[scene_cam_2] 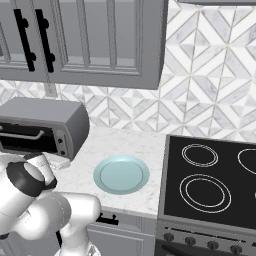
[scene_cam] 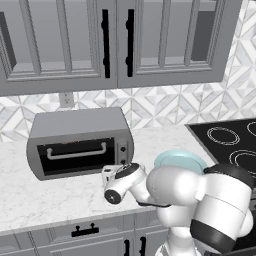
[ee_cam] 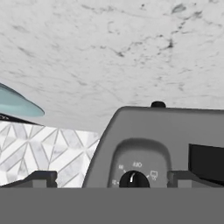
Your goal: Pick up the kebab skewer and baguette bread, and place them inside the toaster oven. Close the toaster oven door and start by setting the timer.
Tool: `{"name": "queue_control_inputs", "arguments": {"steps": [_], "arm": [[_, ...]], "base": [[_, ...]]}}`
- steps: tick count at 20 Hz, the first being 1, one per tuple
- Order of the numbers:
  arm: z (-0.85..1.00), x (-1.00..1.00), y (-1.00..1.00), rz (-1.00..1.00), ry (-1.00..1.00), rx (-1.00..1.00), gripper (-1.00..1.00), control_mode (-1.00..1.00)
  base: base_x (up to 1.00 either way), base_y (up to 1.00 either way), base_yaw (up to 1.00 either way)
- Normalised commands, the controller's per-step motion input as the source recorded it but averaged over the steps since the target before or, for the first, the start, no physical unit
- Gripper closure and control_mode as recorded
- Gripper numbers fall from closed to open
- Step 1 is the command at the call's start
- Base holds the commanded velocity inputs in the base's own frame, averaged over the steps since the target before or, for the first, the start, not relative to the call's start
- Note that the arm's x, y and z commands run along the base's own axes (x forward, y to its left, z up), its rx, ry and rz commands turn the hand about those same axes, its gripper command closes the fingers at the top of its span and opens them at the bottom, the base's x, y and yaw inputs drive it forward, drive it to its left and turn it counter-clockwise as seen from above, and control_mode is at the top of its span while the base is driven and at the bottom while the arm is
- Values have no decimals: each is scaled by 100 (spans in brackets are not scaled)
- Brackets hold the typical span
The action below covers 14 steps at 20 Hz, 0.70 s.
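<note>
- Grey oven [scene_cam: 80, 142] sits at the counter's [scene_cam: 50, 200] back edge, door [scene_cam: 77, 156] shut.
- Gripper [ee_cam: 111, 178] is fully open and empty, facing a knob [ee_cam: 134, 180].
- Risk: a knob turned before loading; skewer and bread are unseen, and the plate [scene_cam_2: 121, 174] is bare.

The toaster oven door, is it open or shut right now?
Shut. The door stands upright, flush with the toaster oven front, its silver handle across the top of the dark glass.
</note>
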Motion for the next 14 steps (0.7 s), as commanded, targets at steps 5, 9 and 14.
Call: {"name": "queue_control_inputs", "arguments": {"steps": [5,9,14], "arm": [[0,1,-1,3,-2,0,-100,-100],[0,17,0,3,-3,0,-100,-100],[0,11,0,3,-1,0,-100,-100]], "base": [[0,0,0],[0,0,0],[0,0,0]]}}
